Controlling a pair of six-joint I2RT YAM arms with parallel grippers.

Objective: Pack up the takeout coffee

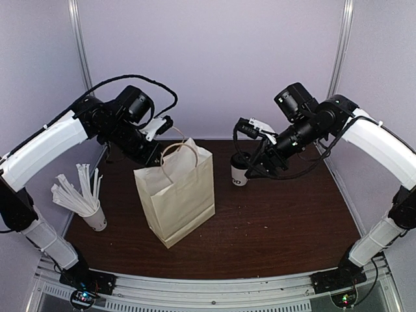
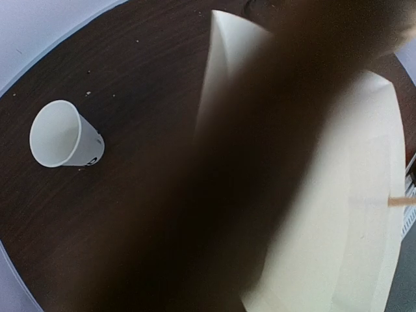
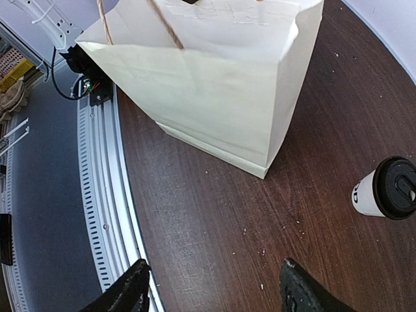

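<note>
Paper bag point(image 1: 177, 195) stands upright mid-table, mouth open, twisted handles point(image 1: 179, 148) raised; its contents cannot be seen in any view; coffee cup point(image 1: 239, 173) stands upright on the table to the right of the bag, apart from it and outside it, black lid point(image 3: 398, 187) on; straw cup point(image 1: 95, 219) stands left of the bag, wrapped white straws point(image 1: 75, 192) fanning out of it; table point(image 1: 279, 227) is dark wood grain, bordered on the bag's near side by a slotted metal rail point(image 3: 107, 214); walls point(image 1: 214, 65) pale; left gripper point(image 1: 155, 156) sits at the bag's upper left rim, jaws together; whether they pinch paper cannot be told; right gripper point(image 3: 214, 286) hangs near the coffee cup, jaws apart, nothing between; the right wrist and top external views show the lid from above; the left wrist view, half masked by a dark blur, shows an open white cup point(image 2: 65, 133) beside the bag; whether this is the straw cup cannot be told
</note>
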